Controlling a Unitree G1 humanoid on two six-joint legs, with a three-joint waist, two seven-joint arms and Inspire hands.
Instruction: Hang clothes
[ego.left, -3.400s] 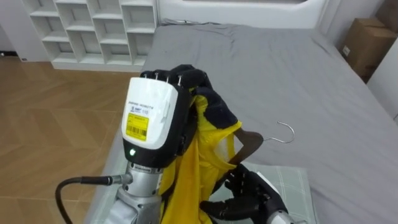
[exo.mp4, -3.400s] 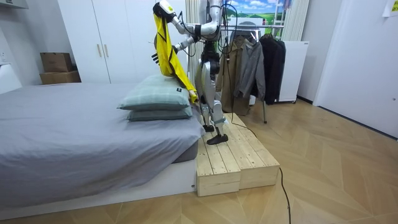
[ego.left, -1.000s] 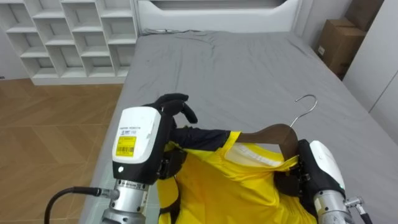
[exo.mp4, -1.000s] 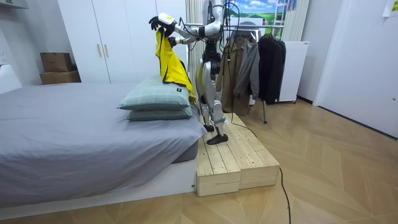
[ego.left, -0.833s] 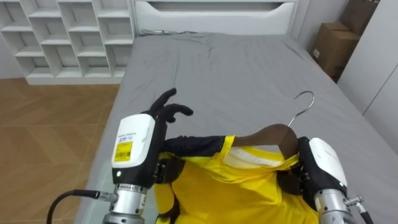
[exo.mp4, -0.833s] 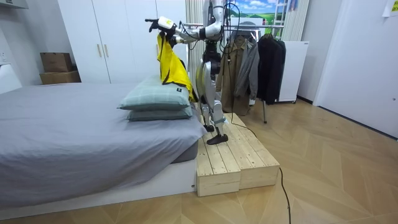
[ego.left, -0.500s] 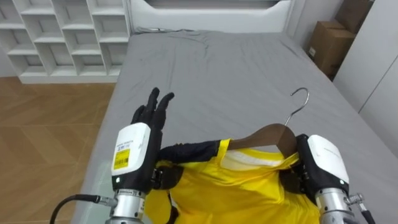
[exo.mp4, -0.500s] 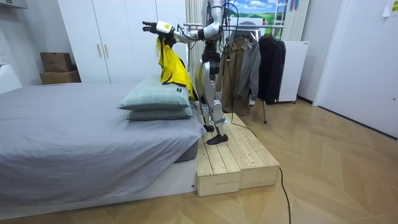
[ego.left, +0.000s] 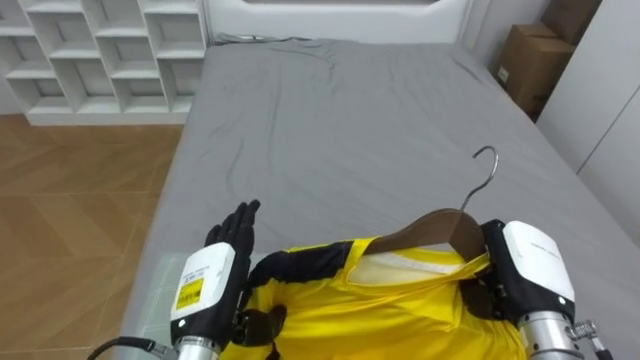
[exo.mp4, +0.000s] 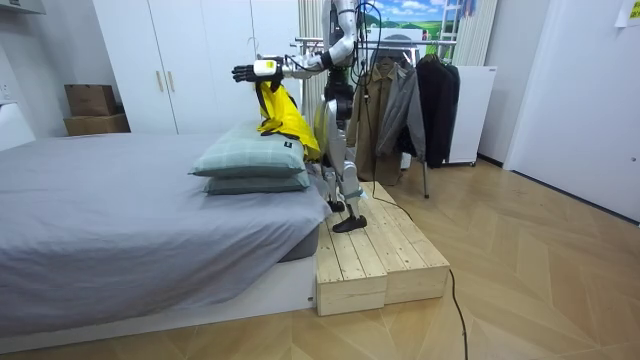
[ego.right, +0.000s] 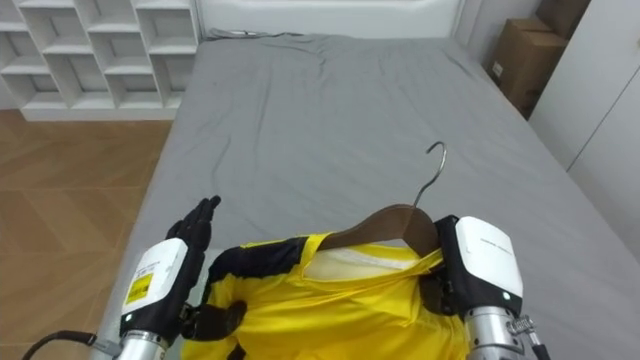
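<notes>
- The robot stands on a wooden platform at the side of a grey bed, beside two stacked pillows. Both arms reach forward over the bed.
- A yellow shirt with dark sleeves hangs on a wooden hanger, held up in the air between the two hands, above the bed.
- The right hand is at the hanger's right end. Its dark fingers are curled in under the shirt's shoulder, clamped on the hanger there.
- The hanger's metal hook points up and away from the robot, just beside the right hand.
- The left hand is at the shirt's left side, its fingers straight and pointing forward over the bed, holding nothing.
- A dark sleeve lies just beside the left hand's inner side, and the yellow cloth spreads from there across to the right hand.
- In the room view the shirt hangs down below the raised arms, above the pillows, with the left hand stretched toward the room view's left.
- A clothes rack with dark coats stands behind the robot.
- White shelves stand to the left of the bed and a cardboard box to its right.
</notes>
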